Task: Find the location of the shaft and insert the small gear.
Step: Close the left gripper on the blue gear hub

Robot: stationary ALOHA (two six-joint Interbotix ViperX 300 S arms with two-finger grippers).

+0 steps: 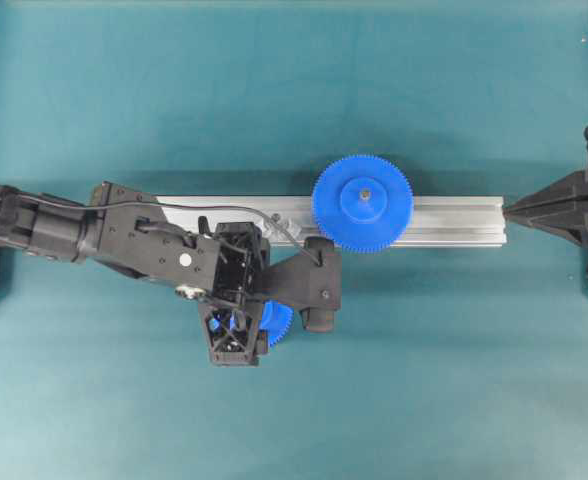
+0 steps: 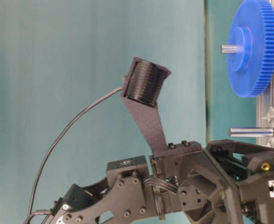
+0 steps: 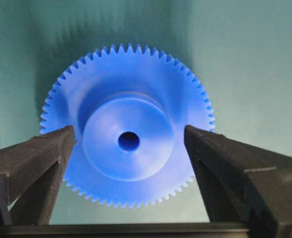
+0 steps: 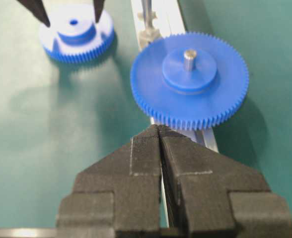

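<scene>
Left gripper point(image 3: 128, 144) stood with jaws apart straddling the small gear's point(image 3: 127, 124) hub, gear flat on the mat at 6 o'clock of the rail's bare shaft point(image 4: 146, 12); best to centre on the hub before closing.

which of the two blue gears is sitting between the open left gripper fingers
The small gear, lying flat on the green mat between the left gripper fingers. The large gear is mounted on a pin on the rail.
</scene>
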